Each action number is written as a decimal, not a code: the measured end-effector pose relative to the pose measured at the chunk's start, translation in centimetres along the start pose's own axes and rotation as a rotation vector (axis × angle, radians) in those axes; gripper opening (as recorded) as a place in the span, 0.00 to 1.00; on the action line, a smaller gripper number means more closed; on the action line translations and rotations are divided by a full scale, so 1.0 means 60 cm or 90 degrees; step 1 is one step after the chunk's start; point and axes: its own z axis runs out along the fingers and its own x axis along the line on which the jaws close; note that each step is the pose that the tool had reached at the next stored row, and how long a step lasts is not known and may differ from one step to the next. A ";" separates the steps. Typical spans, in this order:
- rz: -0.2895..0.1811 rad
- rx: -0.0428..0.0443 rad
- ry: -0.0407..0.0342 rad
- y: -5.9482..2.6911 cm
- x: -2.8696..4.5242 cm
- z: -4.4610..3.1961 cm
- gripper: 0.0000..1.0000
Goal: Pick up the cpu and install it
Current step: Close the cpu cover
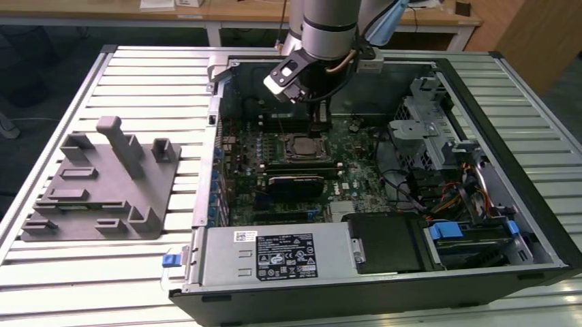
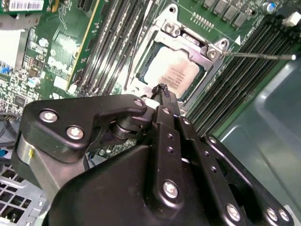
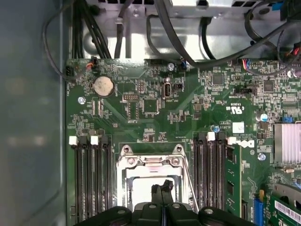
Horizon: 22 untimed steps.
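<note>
The pincer is pinched shut and empty, over the cpu in its socket, hiding one edge.

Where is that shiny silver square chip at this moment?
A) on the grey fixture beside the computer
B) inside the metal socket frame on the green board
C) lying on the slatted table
B: in the second wrist view the cpu lies inside the socket frame, with the gripper close above it.

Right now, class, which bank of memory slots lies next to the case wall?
The bank between the chip socket and the grey wall; the other bank borders a green card instead.
</note>
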 end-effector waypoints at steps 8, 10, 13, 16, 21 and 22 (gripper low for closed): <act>0.000 0.0000 -0.0001 -0.013 -0.002 0.002 0.11; 0.000 0.0000 0.0000 -0.013 -0.002 0.002 0.11; -0.012 -0.0006 0.0000 -0.013 -0.002 0.002 0.11; -0.043 -0.0021 0.0001 -0.013 -0.002 0.003 0.11; -0.101 -0.0049 0.0002 -0.013 -0.002 0.003 0.11; -0.112 -0.0054 0.0002 -0.013 -0.002 0.003 0.11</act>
